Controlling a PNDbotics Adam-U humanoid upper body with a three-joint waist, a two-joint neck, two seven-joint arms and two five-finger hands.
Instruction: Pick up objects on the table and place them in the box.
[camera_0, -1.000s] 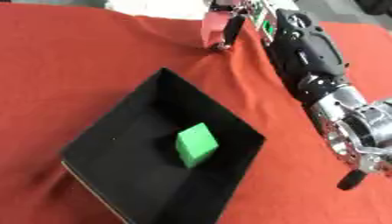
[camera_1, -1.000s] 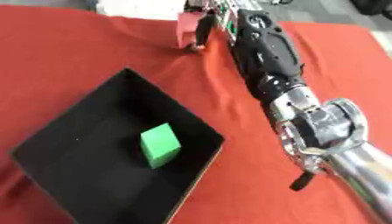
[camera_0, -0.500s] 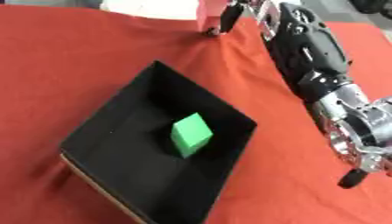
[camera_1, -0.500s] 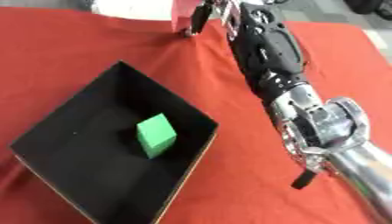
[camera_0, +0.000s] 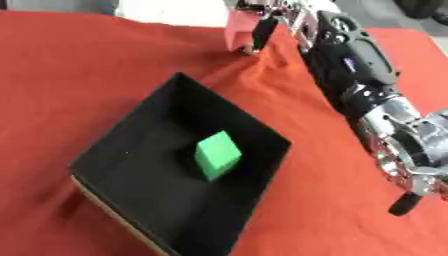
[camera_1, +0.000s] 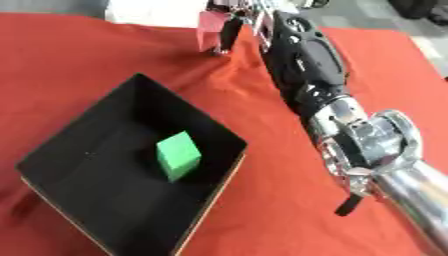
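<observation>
A black box (camera_0: 234, 108) lies on the red cloth at the middle left, with a green cube (camera_0: 217, 154) inside it on the floor of the box. At the far edge of the cloth, a pink block (camera_0: 237, 29) stands beyond the box. My right arm reaches up the right side of the view to it. My right hand (camera_0: 265, 21) has its fingers curled round the block, one dark finger across its front face. The block seems to touch the cloth; I cannot tell for sure. My left hand shows in neither view.
The red cloth (camera_0: 79, 65) covers the table and is wrinkled near the pink block. A white surface (camera_0: 171, 10) lies just past the cloth's far edge. My right forearm (camera_1: 306, 60) lies over the cloth to the right of the box.
The whole picture has shifted a little, so the camera moved. The right hand stays on the pink block at the far edge. The green cube is still in the box.
</observation>
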